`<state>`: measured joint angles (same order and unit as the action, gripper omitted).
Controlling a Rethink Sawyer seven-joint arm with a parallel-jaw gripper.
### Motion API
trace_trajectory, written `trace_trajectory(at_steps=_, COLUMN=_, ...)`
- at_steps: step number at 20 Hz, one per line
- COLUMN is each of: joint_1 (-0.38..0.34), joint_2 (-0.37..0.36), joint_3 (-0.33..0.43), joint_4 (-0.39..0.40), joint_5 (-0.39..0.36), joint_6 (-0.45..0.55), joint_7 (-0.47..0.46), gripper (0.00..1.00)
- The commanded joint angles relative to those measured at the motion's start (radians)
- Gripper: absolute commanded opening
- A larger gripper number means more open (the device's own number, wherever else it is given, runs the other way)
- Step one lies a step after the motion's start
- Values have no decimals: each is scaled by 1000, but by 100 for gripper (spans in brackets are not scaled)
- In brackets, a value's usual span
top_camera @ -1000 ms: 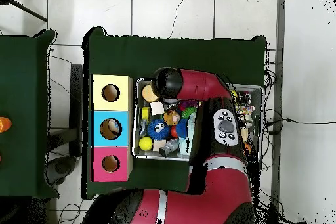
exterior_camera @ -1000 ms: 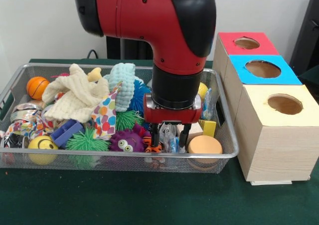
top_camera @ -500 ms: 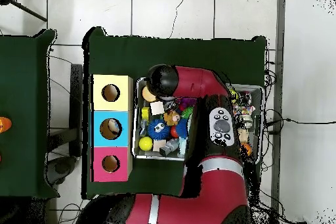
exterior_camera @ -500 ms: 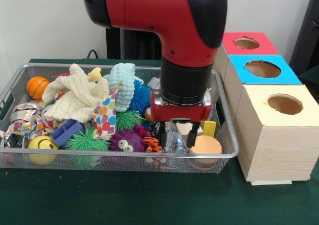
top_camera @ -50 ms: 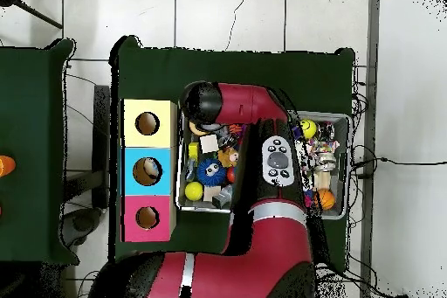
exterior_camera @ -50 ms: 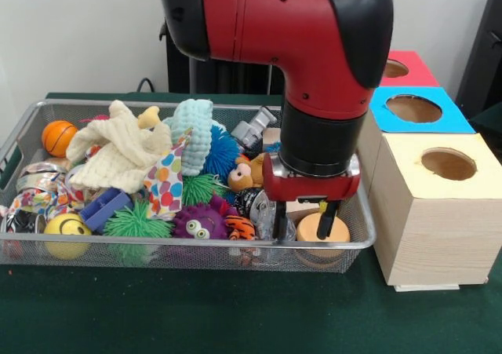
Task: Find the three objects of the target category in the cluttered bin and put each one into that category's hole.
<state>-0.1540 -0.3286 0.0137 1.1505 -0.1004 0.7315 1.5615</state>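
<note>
the claw is seen low at the box-side end of the wire bin, its two fingers spread with nothing pinched between them. one finger stands beside a clear wrapped item, the other just over a round tan disc. the target category is not given, so the task's things cannot be picked out with certainty; candidates are judged to lie among the clutter: a purple fuzzy toy, a green spiky ball, a small bear figure. the three boxes stand just beside the bin on the counter, with red, blue and cream tops, each with a hole. the step in hand is judged to be searching or lining up a grasp. next, the fingers need to be set astride one item, closed, and lifted clear of the bin wall.
</note>
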Motion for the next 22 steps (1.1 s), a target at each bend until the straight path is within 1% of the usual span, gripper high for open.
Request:
trace_trajectory(at_steps=1, joint_1=-75, joint_2=38, joint_3=62, joint_4=107, joint_5=-23, joint_6=28, joint_7=0, gripper=100)
trace_trajectory(at_steps=2, joint_1=-79, joint_2=41, joint_3=56, joint_4=108, joint_5=-23, joint_6=33, joint_7=6, gripper=100)
trace_trajectory(at_steps=4, joint_1=-97, joint_2=64, joint_3=72, joint_4=85, joint_5=-25, joint_6=37, joint_7=-19, gripper=100)
trace_trajectory(at_steps=7, joint_1=-124, joint_2=90, joint_3=94, joint_4=45, joint_5=-30, joint_6=73, joint_7=-67, gripper=100)
trace_trajectory(at_steps=9, joint_1=-136, joint_2=86, joint_3=105, joint_4=48, joint_5=-33, joint_6=91, joint_7=-78, gripper=100)
trace_trajectory(at_steps=11, joint_1=-147, joint_2=80, joint_3=122, joint_4=73, joint_5=-25, joint_6=81, joint_7=-63, gripper=100)
trace_trajectory(at_steps=14, joint_1=-151, joint_2=61, joint_3=128, joint_4=125, joint_5=-15, joint_6=45, joint_7=-11, gripper=100)
trace_trajectory(at_steps=15, joint_1=-145, joint_2=43, joint_3=117, joint_4=146, joint_5=-15, joint_6=58, joint_7=9, gripper=100)
trace_trajectory(at_steps=17, joint_1=-130, joint_2=-16, joint_3=85, joint_4=199, joint_5=-21, joint_6=70, joint_7=50, gripper=100)
trace_trajectory(at_steps=19, joint_1=-118, joint_2=-71, joint_3=68, joint_4=257, joint_5=-15, joint_6=90, joint_7=78, gripper=100)
trace_trajectory(at_steps=22, joint_1=-113, joint_2=-111, joint_3=61, joint_4=309, joint_5=-6, joint_6=102, joint_7=99, gripper=100)
